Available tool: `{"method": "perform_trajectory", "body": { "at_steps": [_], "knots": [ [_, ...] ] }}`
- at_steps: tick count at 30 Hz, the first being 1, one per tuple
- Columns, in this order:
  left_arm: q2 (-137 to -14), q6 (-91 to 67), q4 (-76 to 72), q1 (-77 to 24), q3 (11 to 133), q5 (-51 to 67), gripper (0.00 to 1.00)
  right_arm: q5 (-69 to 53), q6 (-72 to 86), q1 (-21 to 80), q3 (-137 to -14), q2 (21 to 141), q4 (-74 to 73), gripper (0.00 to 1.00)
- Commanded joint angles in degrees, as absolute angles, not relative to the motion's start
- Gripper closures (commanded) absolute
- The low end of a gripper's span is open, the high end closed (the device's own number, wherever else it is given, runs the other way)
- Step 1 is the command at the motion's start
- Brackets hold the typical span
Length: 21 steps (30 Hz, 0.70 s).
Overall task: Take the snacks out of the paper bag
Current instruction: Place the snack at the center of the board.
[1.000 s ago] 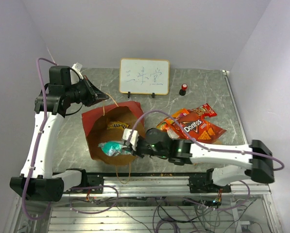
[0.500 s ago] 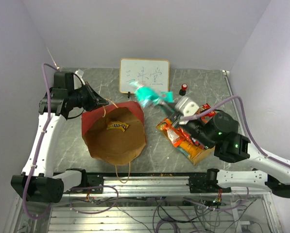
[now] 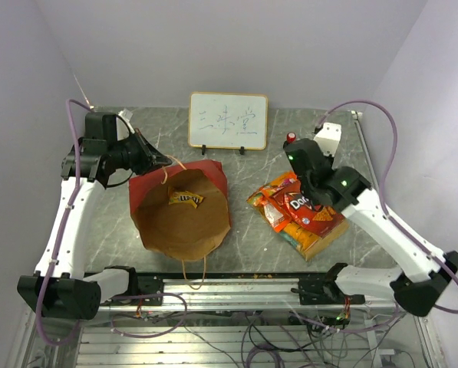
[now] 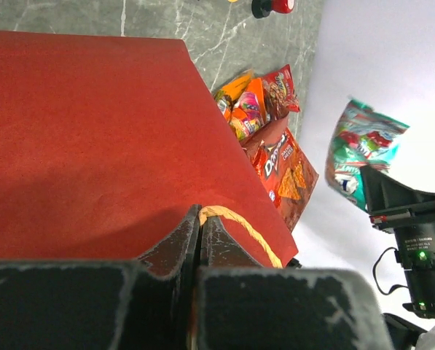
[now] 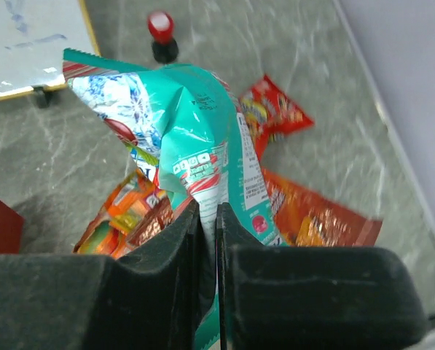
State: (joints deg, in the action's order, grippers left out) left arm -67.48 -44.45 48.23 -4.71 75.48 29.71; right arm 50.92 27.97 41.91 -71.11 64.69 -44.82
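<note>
- Our right gripper [image 5: 208, 211] is pinched narrow on the bottom edge of the teal packet [image 5: 188, 124]. The crumpled foil fans out beyond the fingertips, clear of the counter [image 5: 49, 160].
- From the left wrist we see that packet held in the air, well to the right of the bag [image 4: 93, 138], with only wall behind it.
- From above, the right arm covers its gripper and the packet, so we cannot place them more finely there.
- Under the held packet, right of the bag and apart from it, the other snacks lie in an overlapping pile.
- The Doritos bag [image 3: 301, 207] lies on top, with orange packets [image 5: 122, 215] on the side nearest the bag.
- A small red packet [image 5: 275, 113] lies at the pile's far end, and a yellow-orange bag [image 3: 314, 242] pokes out at its near end.
- Past the pile, behind and to the right of the bag, the red-capped bottle [image 3: 290, 139] stands upright on the counter.
- Our left gripper [image 4: 200, 219] is closed tight on the string handle [image 4: 239, 222] at the bag's far rim, and the cord comes out between the fingers.
- The bag is red outside and brown inside, and its mouth gapes toward the overhead camera.
- Inside the bag, close to its far wall, the yellow candy bar [image 3: 185, 198] lies on the brown paper.
- A second string loop [image 3: 194, 272] trails from the bag's near rim toward the counter's near edge.
- The whiteboard [image 3: 228, 120] stands just behind the bag.
</note>
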Motion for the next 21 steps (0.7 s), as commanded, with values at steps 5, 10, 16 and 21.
{"method": "perform_trajectory", "body": {
  "at_steps": [5,10,16,21],
  "knots": [
    [-67.34,-43.86,47.60,-4.48,77.27,30.44,0.93,43.57,78.83,39.77,-78.24,73.41,-78.83,1.00],
    [-67.15,-43.20,47.77,-4.45,77.25,31.16,0.93,43.36,86.10,38.83,-74.69,72.90,-78.87,1.00],
    [-67.10,-42.40,48.44,-4.43,77.33,31.75,0.93,44.93,90.13,37.66,-71.51,73.50,-78.86,1.00],
    [-67.06,-42.50,48.14,-4.47,77.39,31.99,0.93,44.53,90.88,36.59,-69.64,74.54,-78.36,1.00]
  ]
}}
